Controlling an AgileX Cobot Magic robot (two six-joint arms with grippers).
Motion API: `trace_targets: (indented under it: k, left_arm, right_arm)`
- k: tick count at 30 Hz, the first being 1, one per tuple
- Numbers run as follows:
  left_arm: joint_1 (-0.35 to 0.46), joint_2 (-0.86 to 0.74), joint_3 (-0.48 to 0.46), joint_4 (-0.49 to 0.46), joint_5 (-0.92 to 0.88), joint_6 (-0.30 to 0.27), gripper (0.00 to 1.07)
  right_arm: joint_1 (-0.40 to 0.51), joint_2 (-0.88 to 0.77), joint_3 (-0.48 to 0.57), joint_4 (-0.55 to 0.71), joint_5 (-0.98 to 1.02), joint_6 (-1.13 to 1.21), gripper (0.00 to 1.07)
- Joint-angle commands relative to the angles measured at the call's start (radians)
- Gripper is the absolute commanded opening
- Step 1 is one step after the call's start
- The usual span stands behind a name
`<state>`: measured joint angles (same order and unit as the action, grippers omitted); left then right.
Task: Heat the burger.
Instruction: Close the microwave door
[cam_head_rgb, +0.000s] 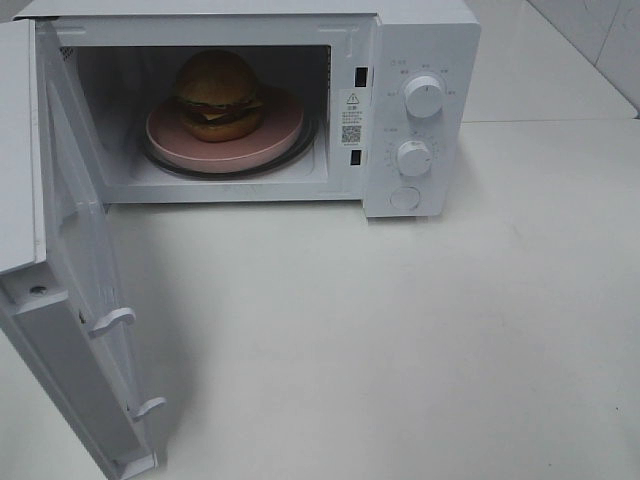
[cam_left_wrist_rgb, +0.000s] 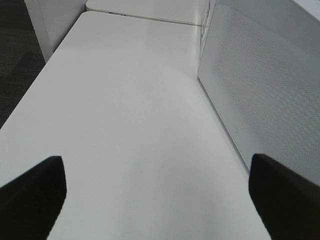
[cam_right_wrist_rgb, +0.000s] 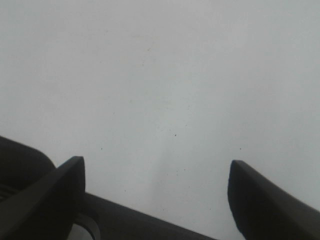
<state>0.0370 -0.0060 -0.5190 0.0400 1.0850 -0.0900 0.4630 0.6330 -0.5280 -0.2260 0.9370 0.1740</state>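
With the burger (cam_head_rgb: 218, 92) on its pink plate (cam_head_rgb: 225, 140) inside the microwave (cam_head_rgb: 420, 40) at eleven o'clock, and the left gripper (cam_left_wrist_rgb: 155, 165) and right gripper (cam_right_wrist_rgb: 156, 166) both wide and empty, the door (cam_head_rgb: 80, 300) at eight o'clock looked best swung shut by a smooth push near its free edge.

Both the left claw (cam_left_wrist_rgb: 157, 200) and right claw (cam_right_wrist_rgb: 156, 195) have matte black, blunt, wedge-shaped fingers (cam_left_wrist_rgb: 35, 195)

High camera looks down into microwave (cam_head_rgb: 420, 50); wrist cameras closely face table (cam_head_rgb: 400, 330)
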Motion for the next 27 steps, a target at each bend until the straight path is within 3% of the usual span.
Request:
trace_targets:
  k: [1,13,27]
  left_arm:
    - [-0.001,-0.018,0.002,-0.003,-0.012,0.001,0.91]
    - [-0.001,-0.018,0.002,-0.003,-0.012,0.001,0.91]
    - [-0.001,-0.018,0.002,-0.003,-0.012,0.001,0.91]
  right_arm:
    - [-0.087,-0.092,0.01,0.022,-0.004,0.006,0.75]
    - [-0.25,-0.336,0.026,0.024,0.024,0.006,0.75]
    - [-0.298,-0.537,0.03,0.026,0.031,0.006,0.75]
